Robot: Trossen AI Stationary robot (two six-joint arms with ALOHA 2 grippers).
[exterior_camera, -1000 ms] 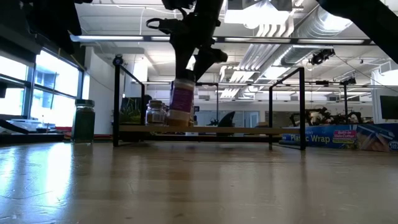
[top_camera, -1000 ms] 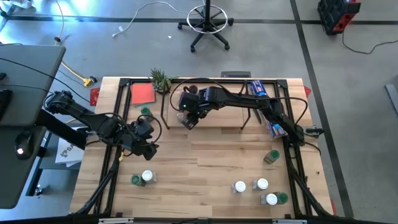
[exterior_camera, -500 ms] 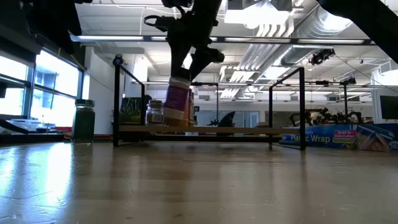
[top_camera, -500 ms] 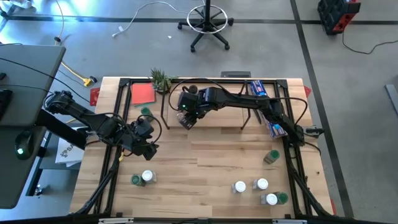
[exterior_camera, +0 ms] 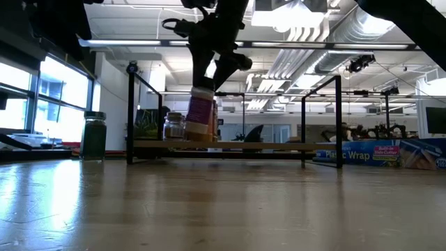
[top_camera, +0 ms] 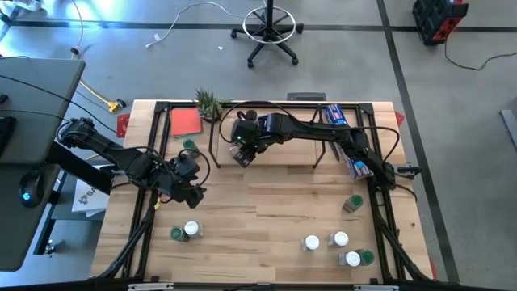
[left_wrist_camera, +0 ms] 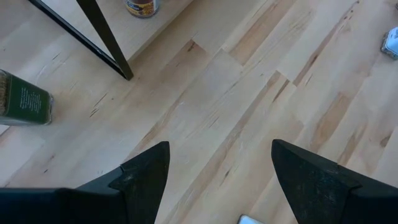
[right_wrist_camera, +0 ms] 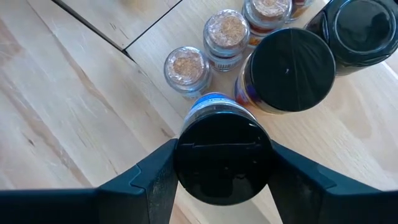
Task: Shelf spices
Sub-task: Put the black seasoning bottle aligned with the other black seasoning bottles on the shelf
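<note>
The shelf [top_camera: 295, 153] is a light-wood board on black legs at the far middle of the table. At its left end my right gripper [right_wrist_camera: 222, 186] is shut on a black-lidded spice jar [exterior_camera: 201, 117] with a purple label. Several jars [right_wrist_camera: 225, 28] stand on the board beside it, some with clear lids and some with black. Over the table's left part, my left gripper [left_wrist_camera: 217, 180] hangs open above bare wood. A green jar [left_wrist_camera: 25, 99] stands on the table ahead of the left gripper. My right gripper pinches the jar at its black lid [right_wrist_camera: 186, 155], one finger on each side. The fingers [exterior_camera: 209, 66] come from above, slanting down. The jar hangs slightly tilted below them, its bottom [exterior_camera: 198, 137] at the shelf board; I cannot tell whether it rests there.
Loose jars stand near the table's front: two at the left [top_camera: 191, 229] and several at the right [top_camera: 340, 239], plus a green one [top_camera: 352, 202]. Blue packets [top_camera: 335, 115], a potted plant [top_camera: 208, 103] and a red square [top_camera: 186, 121] lie along the far side.
The jar in my right gripper has tipped a little out of upright, its bottom swinging toward the table's left over the shelf board. The gripper has stayed over the same spot.
</note>
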